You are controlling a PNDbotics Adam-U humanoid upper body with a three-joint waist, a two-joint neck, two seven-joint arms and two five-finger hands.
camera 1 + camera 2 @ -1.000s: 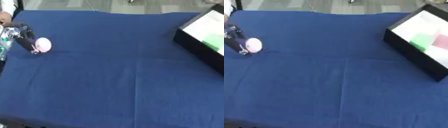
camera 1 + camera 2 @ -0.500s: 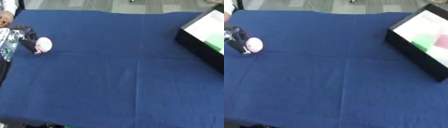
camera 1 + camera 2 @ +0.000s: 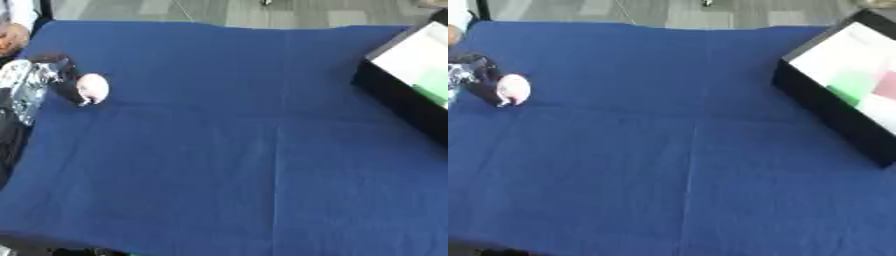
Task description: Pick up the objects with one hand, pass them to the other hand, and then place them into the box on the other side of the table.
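My left hand [image 3: 37,82] comes in at the table's left edge, silver and black. Its dark fingers [image 3: 66,85] are curled against a small pale pink rounded object [image 3: 93,88], which rests on the blue cloth. Across the table at the right edge stands the black box [image 3: 824,117] with a white inside. A green thing [image 3: 850,86] and a pink thing [image 3: 885,86] lie in it. My right hand shows in neither view.
A blue cloth [image 3: 254,150] covers the whole table, with a faint fold down the middle. A person's hand [image 3: 10,37] rests at the far left corner, apart from the pink object. Grey floor lies beyond the far edge.
The whole picture has drifted slightly, so the camera moved. My left hand and the pink object stay at about the same spot near the left edge.
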